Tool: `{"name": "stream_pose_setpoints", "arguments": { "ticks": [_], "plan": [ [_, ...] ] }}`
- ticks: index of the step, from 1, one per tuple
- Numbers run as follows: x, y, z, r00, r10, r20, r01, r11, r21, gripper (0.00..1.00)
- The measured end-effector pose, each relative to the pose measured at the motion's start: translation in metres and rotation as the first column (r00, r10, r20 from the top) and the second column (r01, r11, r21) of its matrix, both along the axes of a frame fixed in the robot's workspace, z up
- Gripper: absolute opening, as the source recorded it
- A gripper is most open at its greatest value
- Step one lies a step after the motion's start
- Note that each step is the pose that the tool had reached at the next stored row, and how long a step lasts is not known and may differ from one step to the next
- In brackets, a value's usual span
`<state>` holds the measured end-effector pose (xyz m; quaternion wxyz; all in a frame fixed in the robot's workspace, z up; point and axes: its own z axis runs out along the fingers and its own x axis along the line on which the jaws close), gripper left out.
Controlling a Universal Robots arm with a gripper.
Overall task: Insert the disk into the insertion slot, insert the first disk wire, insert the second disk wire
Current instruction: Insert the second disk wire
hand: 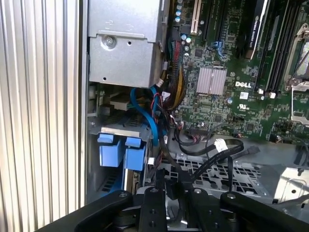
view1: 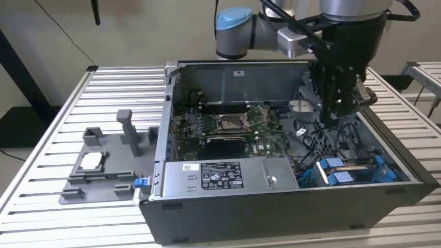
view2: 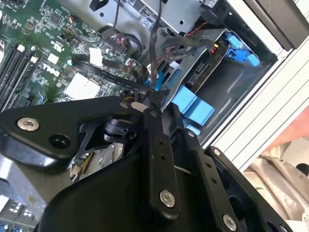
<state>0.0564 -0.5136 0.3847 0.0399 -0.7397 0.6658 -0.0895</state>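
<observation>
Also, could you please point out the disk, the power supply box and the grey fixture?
the disk (view1: 340, 178): exterior view, blue carrier tab.
the power supply box (view1: 220, 174): exterior view, white sticker.
the grey fixture (view1: 117, 164): exterior view, base plate.

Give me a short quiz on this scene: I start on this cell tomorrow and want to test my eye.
1. True or false: the disk sits in the slot.
2. What is the gripper shut on? A. a black wire. B. the disk. C. nothing.
3. Fill in: on the exterior view's left of the case stands a grey ____ with upright posts.

Key: 1 true. 2 A. 3 fixture.
</observation>
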Motion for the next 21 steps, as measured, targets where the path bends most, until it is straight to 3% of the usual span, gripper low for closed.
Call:
{"name": "stream_pose_setpoints", "arguments": {
  "ticks": [1,2,5,11,12,21],
  "plan": [
    [-0.0007,0.0000,0.0000,1.0000,0.000,0.0015,0.000,1.0000,0.0000,0.25],
    [-0.0014,0.0000,0.0000,1.0000,0.000,0.0030,0.000,1.0000,0.0000,0.18],
    [-0.0029,0.0000,0.0000,1.0000,0.000,0.0079,0.000,1.0000,-0.0001,0.18],
    [-0.0038,0.0000,0.0000,1.0000,0.000,0.0090,0.000,1.0000,-0.0001,0.19],
    [-0.0041,0.0000,0.0000,1.0000,0.000,0.0094,0.000,1.0000,0.0000,0.26],
    [-0.0071,0.0000,-0.0001,0.9999,0.000,0.0144,0.000,1.0000,-0.0001,0.26]
  ]
}}
